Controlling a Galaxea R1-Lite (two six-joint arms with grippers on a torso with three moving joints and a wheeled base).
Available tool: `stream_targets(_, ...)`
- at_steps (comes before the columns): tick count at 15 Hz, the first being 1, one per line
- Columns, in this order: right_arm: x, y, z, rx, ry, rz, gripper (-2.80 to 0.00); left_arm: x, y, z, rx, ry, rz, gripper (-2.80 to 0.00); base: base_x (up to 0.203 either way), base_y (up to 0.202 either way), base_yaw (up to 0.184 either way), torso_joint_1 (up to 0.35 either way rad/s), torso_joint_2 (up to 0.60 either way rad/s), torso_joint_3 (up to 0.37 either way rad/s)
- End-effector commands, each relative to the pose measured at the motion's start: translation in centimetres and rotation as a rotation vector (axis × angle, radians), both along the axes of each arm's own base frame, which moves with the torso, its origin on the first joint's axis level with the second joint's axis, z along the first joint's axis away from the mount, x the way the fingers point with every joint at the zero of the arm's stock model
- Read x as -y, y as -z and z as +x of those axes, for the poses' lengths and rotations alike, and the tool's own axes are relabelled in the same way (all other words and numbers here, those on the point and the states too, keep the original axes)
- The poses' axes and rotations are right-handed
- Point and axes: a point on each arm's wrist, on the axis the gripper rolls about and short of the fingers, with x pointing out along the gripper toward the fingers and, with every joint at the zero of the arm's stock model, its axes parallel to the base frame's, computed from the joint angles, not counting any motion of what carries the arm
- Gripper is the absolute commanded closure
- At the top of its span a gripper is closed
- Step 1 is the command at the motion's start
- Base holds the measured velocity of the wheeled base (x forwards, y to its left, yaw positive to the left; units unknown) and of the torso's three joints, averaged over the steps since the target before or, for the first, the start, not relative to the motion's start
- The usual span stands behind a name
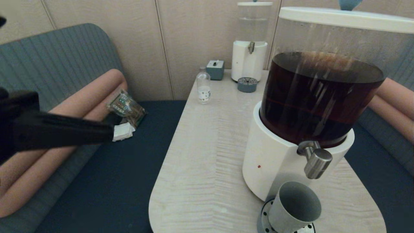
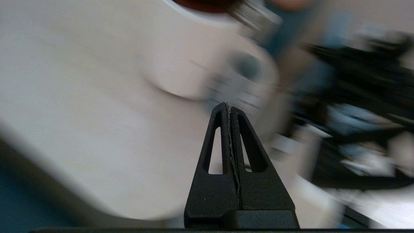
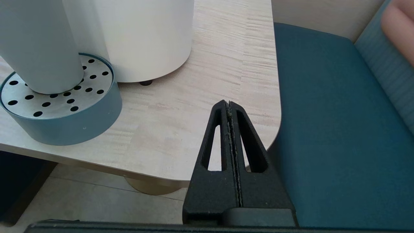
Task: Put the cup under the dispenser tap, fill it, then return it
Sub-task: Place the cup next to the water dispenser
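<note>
The grey cup (image 1: 294, 207) stands on a round perforated drip tray (image 1: 263, 215), just below and in front of the brushed-steel dispenser tap (image 1: 316, 161). The tap belongs to the large white-based dispenser (image 1: 271, 161) holding dark brown liquid. In the right wrist view the cup (image 3: 38, 45) rests on the drip tray (image 3: 64, 110). My right gripper (image 3: 229, 104) is shut and empty, low beside the table's near right corner, apart from the cup. My left gripper (image 2: 228, 104) is shut and empty, out to the left over the bench and pointing toward the dispenser base (image 2: 181, 61). The left arm (image 1: 64, 132) shows at the left edge.
A small clear bottle (image 1: 203, 87), a small grey box (image 1: 215, 69) and a smaller clear-liquid dispenser (image 1: 249, 61) with its own drip tray (image 1: 247, 84) stand at the far end of the table (image 1: 207, 155). Dark blue bench seats (image 1: 110, 181) flank the table on both sides.
</note>
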Motion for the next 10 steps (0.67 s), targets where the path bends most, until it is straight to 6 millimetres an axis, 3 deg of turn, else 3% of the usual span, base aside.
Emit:
stream_targets(1, 0.0, 0.3, 0.0, -0.001, -0.001, -0.001, 0.0, -0.5, 3.9, -1.0, -0.072, 0.089, -0.055, 0.0, 0.0, 0.0, 0.0, 0.0, 0.0, 0.0)
stream_targets(2, 0.0, 0.3, 0.0, -0.001, -0.001, -0.001, 0.0, -0.4, 6.1, 0.0, -0.061, 0.114, -0.064, 0.0, 0.0, 0.0, 0.0, 0.0, 0.0, 0.0)
stream_targets(5, 0.0, 0.3, 0.0, -0.001, -0.001, -0.001, 0.0, 0.0, 10.4, 3.9, 0.119, 0.136, -0.044, 0.0, 0.0, 0.0, 0.0, 0.0, 0.0, 0.0)
stream_targets(10, 0.0, 0.3, 0.0, -0.001, -0.001, -0.001, 0.0, 1.6, 12.4, 7.6, 0.231, 0.166, -0.022, 0.0, 0.0, 0.0, 0.0, 0.0, 0.0, 0.0)
